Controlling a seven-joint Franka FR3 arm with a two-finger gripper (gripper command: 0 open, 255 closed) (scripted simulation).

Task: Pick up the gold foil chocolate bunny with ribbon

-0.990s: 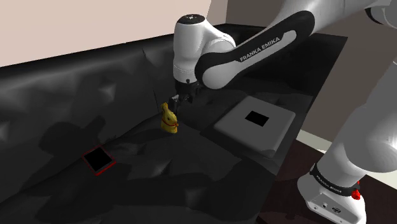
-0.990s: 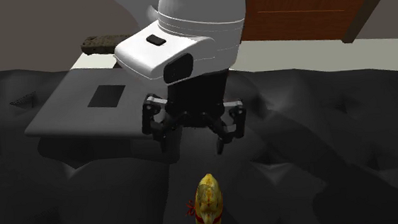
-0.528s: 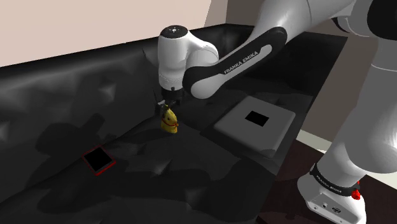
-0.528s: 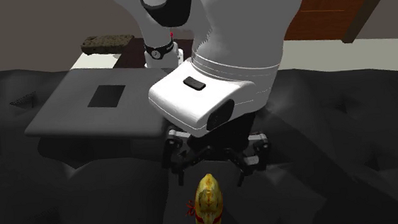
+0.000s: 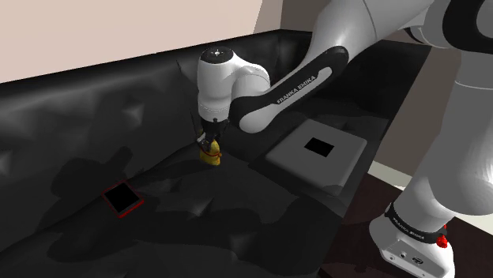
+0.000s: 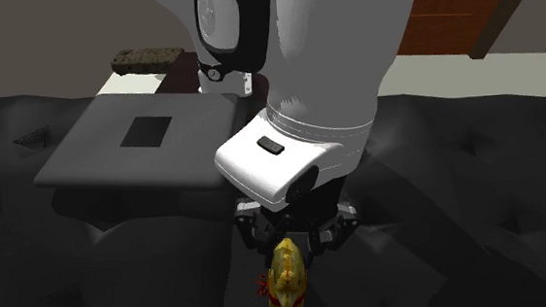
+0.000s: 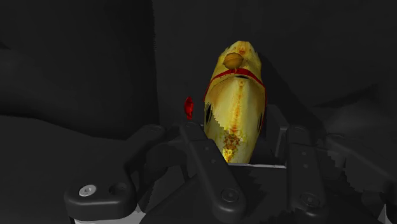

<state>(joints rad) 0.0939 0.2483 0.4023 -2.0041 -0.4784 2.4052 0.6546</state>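
The gold foil bunny (image 5: 211, 154) with a red ribbon at its neck stands upright on the black cushioned surface (image 5: 95, 118). My black gripper (image 5: 209, 143) has come straight down over it. In the wrist view the bunny (image 7: 235, 102) sits between the two fingers (image 7: 198, 145), which stand open on either side of it. From the second exterior view the top of the bunny (image 6: 287, 285) shows uncovered in front of the gripper.
A flat grey slab with a black square (image 5: 316, 154) lies on the shoulder view's right of the bunny; the same grey slab (image 6: 134, 142) is behind the hand in the second exterior view. A red-edged black device (image 5: 122, 198) lies nearer the front.
The hand moved toward the shoulder view's left and came down onto the bunny. The fingers, wide apart before, are still open, on either side of it.
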